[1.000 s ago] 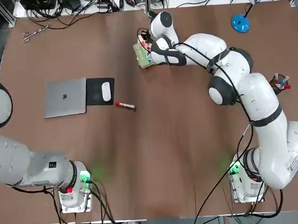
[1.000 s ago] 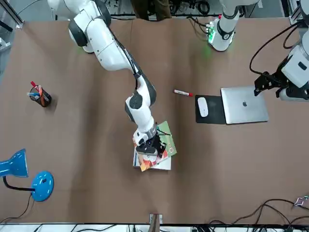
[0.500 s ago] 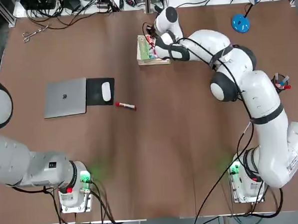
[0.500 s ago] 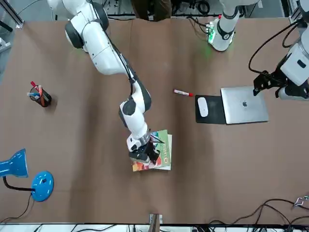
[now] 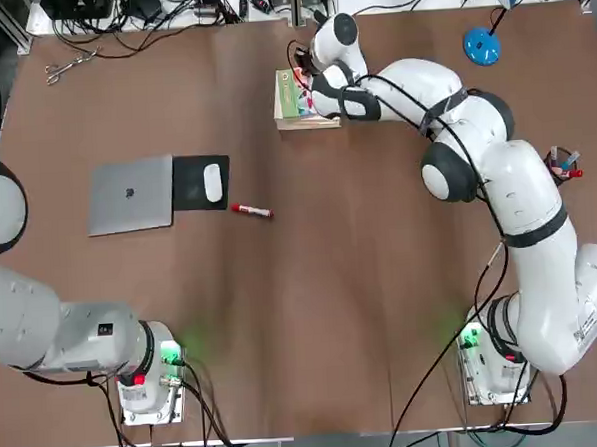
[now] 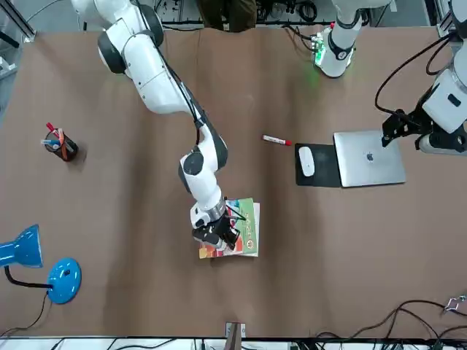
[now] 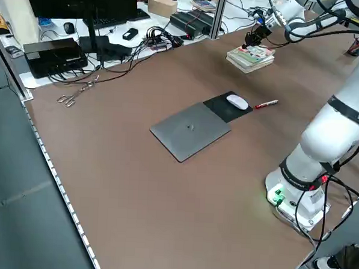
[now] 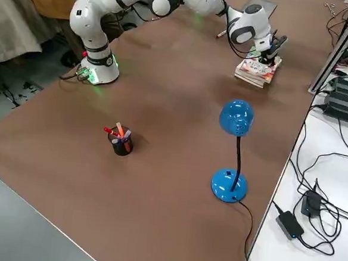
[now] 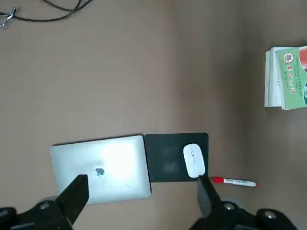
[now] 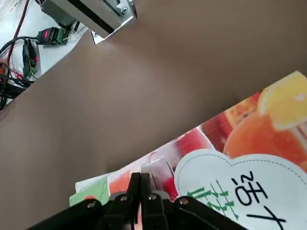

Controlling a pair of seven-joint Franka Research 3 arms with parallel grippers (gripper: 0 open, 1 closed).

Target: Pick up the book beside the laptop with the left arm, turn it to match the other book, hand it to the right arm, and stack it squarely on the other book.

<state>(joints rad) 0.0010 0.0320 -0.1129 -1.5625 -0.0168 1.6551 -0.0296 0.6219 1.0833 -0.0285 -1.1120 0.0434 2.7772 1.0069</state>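
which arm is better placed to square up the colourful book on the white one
The right arm, I'd say. Its hand is right at the colourful book, already atop the white-covered one, while the left hand stands open over by the laptop.

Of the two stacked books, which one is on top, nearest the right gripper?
The colourful paperback, green-edged; the white book lies beneath it.
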